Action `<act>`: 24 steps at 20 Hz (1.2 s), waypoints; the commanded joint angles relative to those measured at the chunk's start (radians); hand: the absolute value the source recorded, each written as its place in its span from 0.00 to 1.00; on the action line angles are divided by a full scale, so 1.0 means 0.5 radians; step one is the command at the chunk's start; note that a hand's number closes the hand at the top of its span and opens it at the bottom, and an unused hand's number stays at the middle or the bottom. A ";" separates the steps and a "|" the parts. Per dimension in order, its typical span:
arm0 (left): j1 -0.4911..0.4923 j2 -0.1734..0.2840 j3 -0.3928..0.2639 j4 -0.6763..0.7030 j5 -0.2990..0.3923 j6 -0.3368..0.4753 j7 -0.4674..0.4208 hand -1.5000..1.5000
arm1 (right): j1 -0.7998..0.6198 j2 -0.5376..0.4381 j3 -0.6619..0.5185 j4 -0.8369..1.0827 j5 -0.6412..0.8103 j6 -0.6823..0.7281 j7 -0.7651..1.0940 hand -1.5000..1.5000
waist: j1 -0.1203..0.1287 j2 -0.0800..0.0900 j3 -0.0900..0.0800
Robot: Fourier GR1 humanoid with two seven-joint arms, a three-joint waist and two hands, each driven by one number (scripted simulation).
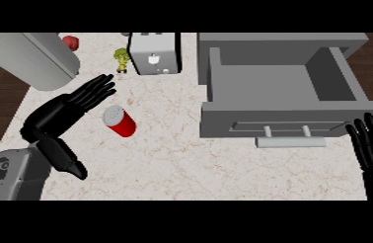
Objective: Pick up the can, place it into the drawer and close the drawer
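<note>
We note the red can [120, 121] standing upright on the marble tabletop [182, 163], left of centre, silver top facing up. Left hand [62, 113] sits just beside it toward the left edge, fingers [94, 91] straight and spread, not touching the can. The grey drawer [280, 96] stands open at the right edge. Right hand [362, 145] shows at the right edge, fingers straight. A toaster [154, 53] stands at the far edge.
</note>
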 commanded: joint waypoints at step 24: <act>-0.365 0.077 -0.068 1.426 -0.884 0.161 -1.290 0.00 | -0.047 0.091 0.053 -0.092 0.112 0.029 0.107 0.00 | -0.013 0.004 -0.001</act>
